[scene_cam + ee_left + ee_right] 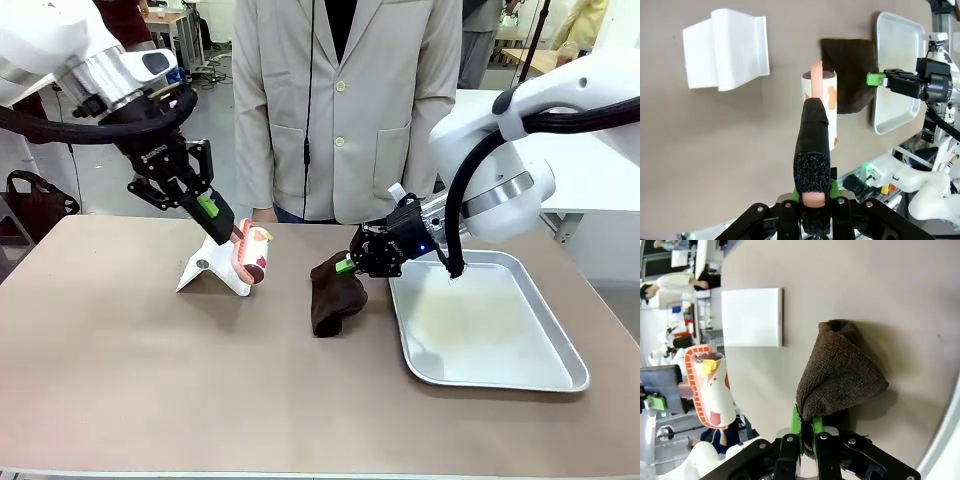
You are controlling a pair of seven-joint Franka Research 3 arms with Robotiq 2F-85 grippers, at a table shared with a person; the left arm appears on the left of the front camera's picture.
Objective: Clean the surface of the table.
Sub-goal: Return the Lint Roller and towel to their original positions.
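Observation:
The taupe table point(150, 380) spans the front view. My left gripper point(222, 222) is shut on the pink, foam-wrapped handle of a lint roller point(252, 255). Its patterned white roll point(820, 107) hangs well above the tabletop beside a white plastic stand point(213, 268). My right gripper point(347, 266) is shut on one corner of a dark brown cloth point(335, 293). The rest of the cloth point(840, 375) droops onto the table. In the left wrist view, the right gripper point(875, 79) pinches the cloth's point(850, 75) edge.
A shiny metal tray point(487, 320) lies at the right, just beside the cloth. A person in a pale jacket point(345, 100) stands at the far edge. The white stand point(727, 52) rests left of the roller. The near half of the table is bare.

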